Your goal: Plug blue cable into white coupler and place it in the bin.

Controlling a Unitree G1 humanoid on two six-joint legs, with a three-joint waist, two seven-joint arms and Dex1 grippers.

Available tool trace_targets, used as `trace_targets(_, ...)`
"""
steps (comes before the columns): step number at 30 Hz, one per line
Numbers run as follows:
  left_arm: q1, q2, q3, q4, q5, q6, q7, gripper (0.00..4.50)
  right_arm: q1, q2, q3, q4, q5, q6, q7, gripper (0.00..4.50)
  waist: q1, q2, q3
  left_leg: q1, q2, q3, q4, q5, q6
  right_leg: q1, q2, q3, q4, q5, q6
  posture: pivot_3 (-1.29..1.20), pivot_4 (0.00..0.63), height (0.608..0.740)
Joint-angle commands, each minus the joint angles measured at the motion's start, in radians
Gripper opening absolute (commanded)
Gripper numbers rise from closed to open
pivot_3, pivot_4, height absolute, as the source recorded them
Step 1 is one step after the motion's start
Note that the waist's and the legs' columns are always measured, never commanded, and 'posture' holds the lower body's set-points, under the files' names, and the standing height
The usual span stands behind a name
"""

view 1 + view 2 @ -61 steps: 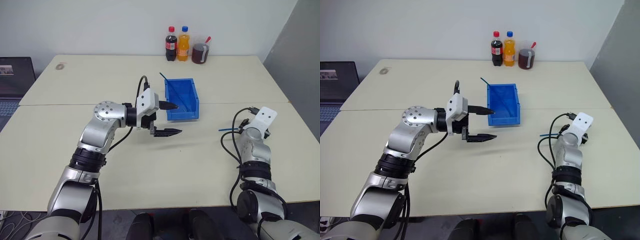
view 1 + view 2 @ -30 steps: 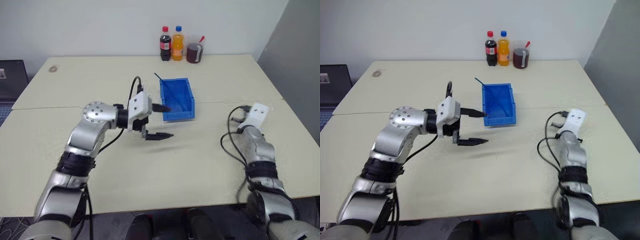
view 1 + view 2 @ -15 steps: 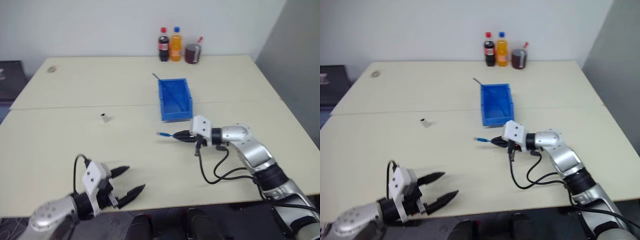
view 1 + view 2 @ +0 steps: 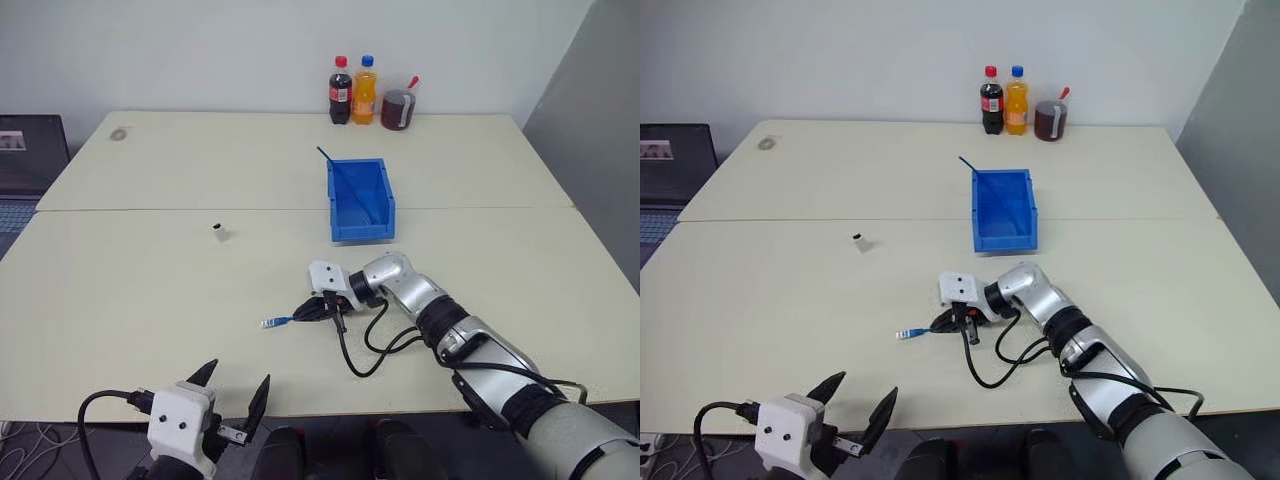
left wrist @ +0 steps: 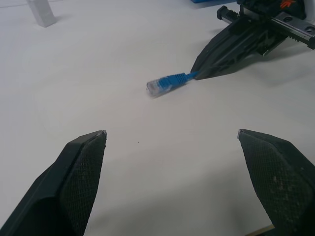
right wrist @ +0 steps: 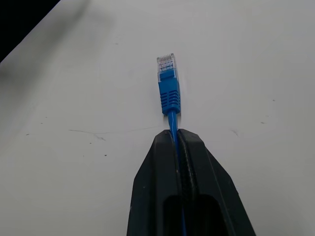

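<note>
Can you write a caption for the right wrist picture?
The right gripper pinches the blue cable just behind its clear plug, low over the pale table.

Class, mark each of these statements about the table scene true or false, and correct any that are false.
1. The right gripper is shut on the blue cable. True.
2. The white coupler lies inside the bin. False: it stands on the table, apart from the bin.
3. The left gripper is open and holds nothing. True.
4. The cable's plug is already in the coupler. False: the plug is free, well away from the coupler.
5. Two bottles stand at the table's far edge. True.
</note>
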Motion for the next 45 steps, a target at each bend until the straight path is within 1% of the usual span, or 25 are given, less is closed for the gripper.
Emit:
trace_targets(1,-0.003,0.012,-0.007,-0.002,0.001,-0.032,0.012,4.5,0.001,0.013,-0.021,0.039,-0.027,-0.009,0.02,0.85,-0.002,0.0,0.0,0.0,0.0,0.0,0.0,0.0,0.0,-0.001,0.001,0.0,0.0,-0.001,0.0,0.0,0.15,0.74)
trace_targets(3,-0.028,0.028,-0.003,-0.001,-0.009,-0.021,0.007,4.5,0.004,0.012,-0.032,0.042,-0.033,-0.012,0.018,1.41,-0.003,0.001,0.0,0.0,0.001,-0.001,0.0,0.0,0.0,-0.001,0.002,-0.001,0.001,0.0,-0.002,0.0,0.15,0.74)
trace_targets(4,-0.044,0.038,-0.002,-0.005,-0.016,-0.008,0.005,4.5,0.005,0.01,-0.037,0.04,-0.034,-0.013,0.018,1.54,-0.003,0.001,0.0,0.001,0.001,-0.002,0.0,0.0,0.0,-0.001,0.003,-0.001,0.002,-0.001,-0.004,0.0,0.15,0.74)
trace_targets(5,-0.059,0.047,-0.002,-0.009,-0.022,0.005,0.004,4.5,0.006,0.007,-0.041,0.036,-0.034,-0.013,0.019,1.85,-0.003,0.002,0.0,0.001,0.001,-0.003,0.0,0.0,0.0,-0.001,0.004,-0.002,0.003,-0.002,-0.006,0.0,0.15,0.74)
trace_targets(7,-0.09,0.066,-0.002,-0.02,-0.033,0.036,0.003,4.5,0.01,-0.003,-0.053,0.014,-0.028,-0.006,0.022,2.31,-0.004,0.002,0.0,0.001,0.001,-0.003,0.0,0.0,0.0,-0.001,0.004,-0.002,0.003,-0.002,-0.007,0.0,0.15,0.74)
trace_targets(10,-0.14,0.095,0.007,-0.038,-0.055,0.09,0.005,4.5,0.018,-0.013,-0.075,-0.032,-0.01,0.025,0.021,3.06,-0.005,0.002,0.0,0.001,0.001,-0.003,0.0,0.0,0.0,-0.001,0.005,-0.001,0.003,-0.001,-0.006,0.0,0.15,0.74)
trace_targets(13,-0.189,0.121,0.014,-0.061,-0.076,0.148,0.012,4.5,0.032,-0.019,-0.088,-0.062,-0.016,0.032,0.003,3.82,-0.006,0.002,0.0,0.0,0.001,-0.003,0.001,0.0,0.0,-0.001,0.005,-0.002,0.003,0.002,-0.001,0.0,0.15,0.74)
trace_targets(19,-0.235,0.149,0.032,-0.091,-0.118,0.223,0.02,4.5,0.064,-0.033,-0.116,-0.102,-0.022,0.05,-0.04,3.82,-0.008,0.002,0.0,0.0,0.001,-0.003,0.0,0.0,0.0,-0.001,0.005,-0.002,0.002,0.002,-0.001,0.0,0.15,0.74)
trace_targets(21,-0.241,0.156,0.038,-0.086,-0.126,0.228,0.016,4.5,0.065,-0.028,-0.149,-0.142,0.023,0.133,-0.019,3.82,-0.008,0.002,0.0,0.0,0.001,-0.004,0.0,0.0,0.0,-0.001,0.005,-0.002,0.002,0.002,-0.001,0.0,0.15,0.74)
trace_targets(25,-0.247,0.166,0.028,-0.083,-0.132,0.235,0.013,4.5,0.048,-0.006,-0.227,-0.241,0.144,0.402,0.018,3.82,-0.008,0.002,0.0,0.0,0.001,-0.005,0.0,0.0,0.0,-0.001,0.005,-0.002,0.003,0.002,-0.001,0.0,0.15,0.74)
trace_targets(27,-0.231,0.162,0.025,-0.094,-0.137,0.242,0.017,4.5,0.042,-0.001,-0.24,-0.254,0.148,0.435,-0.006,3.82,-0.009,0.002,0.0,0.0,0.001,-0.005,0.0,0.0,0.0,-0.001,0.005,-0.002,0.003,0.002,-0.001,0.0,0.15,0.74)
trace_targets(31,-0.165,0.14,0.054,-0.091,-0.141,0.229,0.032,4.5,0.076,-0.022,-0.195,-0.253,0.087,0.353,-0.013,3.82,-0.011,0.002,0.0,-0.001,0.001,-0.005,0.0,0.0,0.0,-0.001,0.005,-0.002,0.002,0.002,-0.001,0.0,0.15,0.74)
trace_targets(34,-0.14,0.139,0.074,-0.075,-0.142,0.204,0.027,4.5,0.091,-0.025,-0.181,-0.255,0.073,0.329,-0.003,3.82,-0.011,0.002,0.0,-0.001,0.001,-0.004,0.0,0.0,0.0,-0.002,0.005,-0.002,0.002,0.002,-0.001,0.0,0.15,0.74)
trace_targets(38,-0.151,0.193,0.127,-0.021,-0.116,0.149,-0.019,4.5,0.107,-0.037,-0.156,-0.277,0.061,0.296,0.026,3.82,-0.011,0.002,0.0,-0.001,0.001,-0.005,0.0,0.0,0.0,-0.002,0.005,-0.003,0.002,0.002,-0.001,0.0,0.15,0.74)
trace_targets(40,-0.171,0.22,0.158,0.01,-0.128,0.131,-0.046,4.5,0.111,-0.039,-0.15,-0.281,0.055,0.281,0.03,3.82,-0.011,0.002,0.0,-0.001,0.001,-0.005,0.0,0.0,0.0,-0.002,0.005,-0.003,0.002,0.002,-0.001,0.0,0.15,0.74)
trace_targets(45,-0.204,0.281,0.203,0.114,-0.132,0.06,-0.121,4.5,0.11,-0.031,-0.144,-0.246,0.034,0.248,0.002,3.82,-0.011,0.002,0.0,-0.001,0.001,-0.003,0.0,0.0,0.0,-0.002,0.006,-0.002,0.002,0.002,-0.001,0.0,0.15,0.74)
